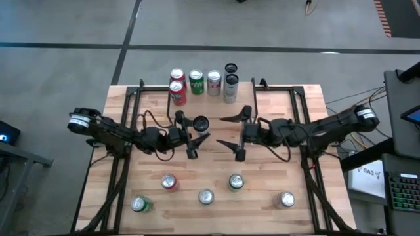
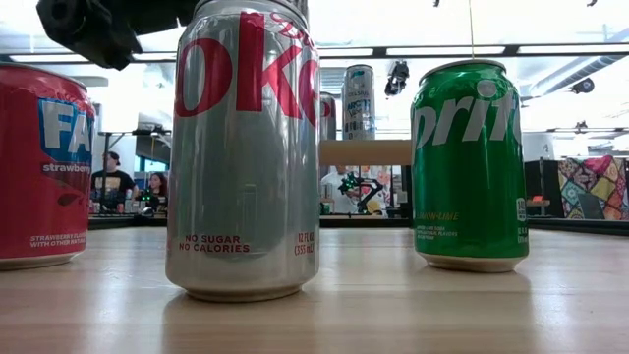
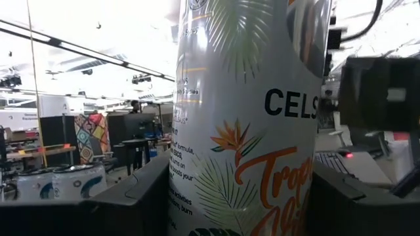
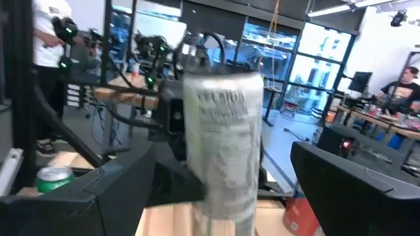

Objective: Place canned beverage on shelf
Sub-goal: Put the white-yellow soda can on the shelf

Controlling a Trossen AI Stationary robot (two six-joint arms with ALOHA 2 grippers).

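While the shelf (image 2: 366, 152) at the far edge of the table (image 1: 308, 105) already carries several cans (image 1: 196, 82), the left gripper (image 1: 197, 141) pinches a tall Celsius can (image 1: 201, 122) upright over mid-table. This seems an offer to the right gripper (image 1: 227, 132), which is spread wide just beside it. Only the left wrist view reads the label; the high view shows just the lid.

Even overhead light falls on the wooden table (image 1: 275, 157) in the high view, and the arms and cans cast only faint, short shadows. In the low view, bright ceiling strip lights (image 2: 432, 50) wash out the room behind, while the silver Coke can (image 2: 244, 147) and green Sprite can (image 2: 468, 162) stand sharp with soft sheen. The left wrist view is strongly overexposed behind the crisp Celsius can (image 3: 249, 118), while the same can (image 4: 223, 144) is smeared by blur in the right wrist view.
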